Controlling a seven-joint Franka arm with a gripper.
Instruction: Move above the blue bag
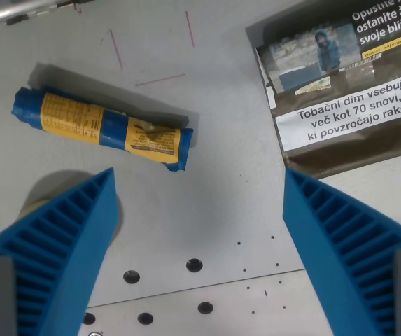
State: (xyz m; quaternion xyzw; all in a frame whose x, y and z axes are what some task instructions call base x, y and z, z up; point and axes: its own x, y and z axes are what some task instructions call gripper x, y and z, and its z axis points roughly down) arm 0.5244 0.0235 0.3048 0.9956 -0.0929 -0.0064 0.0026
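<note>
The hand point(199, 210) hangs over the grey tabletop point(214, 140) with its two blue ribbed fingers point(60, 245) spread wide apart and nothing between them. The blue bag point(102, 129), rolled into a tube with yellow printed panels, lies flat toward ten o'clock from the middle of the wrist view, its long axis running from about nine o'clock down toward the centre. It sits well clear of both fingers, nearer the finger on the wrist view's left. At two o'clock a brown tobacco pouch point(347, 91) with a white warning label lies partly out of frame, apart from the bag. A few red marks point(159, 80) are drawn on the surface at twelve o'clock, and round holes point(194, 265) dot the plate at six o'clock.

The hand does not look centred on the bag yet; I judge it needs to shift toward ten o'clock. The main risk is stopping short, leaving the bag off to one side instead of under the gap. Travelling too low could let the left-side finger clip the roll, which would likely roll away. Drifting toward the pouch would put the hand over the wrong item.
</note>
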